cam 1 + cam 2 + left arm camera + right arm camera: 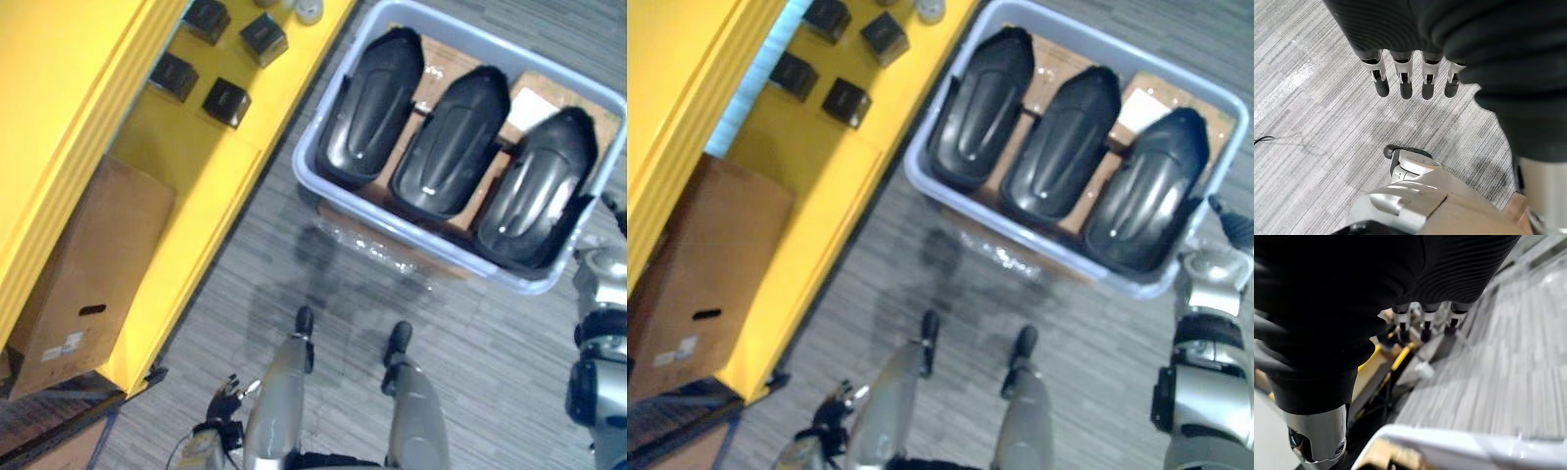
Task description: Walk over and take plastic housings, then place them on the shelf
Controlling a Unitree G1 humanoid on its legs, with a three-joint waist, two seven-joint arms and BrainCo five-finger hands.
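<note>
No print here can be read; two white labels show, both illegible.

A small white sticker sits low on the side of the brown cardboard box, which stands on the yellow shelf. Its dark print is too small to make out. A white sheet lies on the cardboard bottom of the pale blue-grey plastic bin, partly under the black plastic housings, and no writing can be told on it. The small black boxes on the shelf are too small to tell any print on their tops.
</note>
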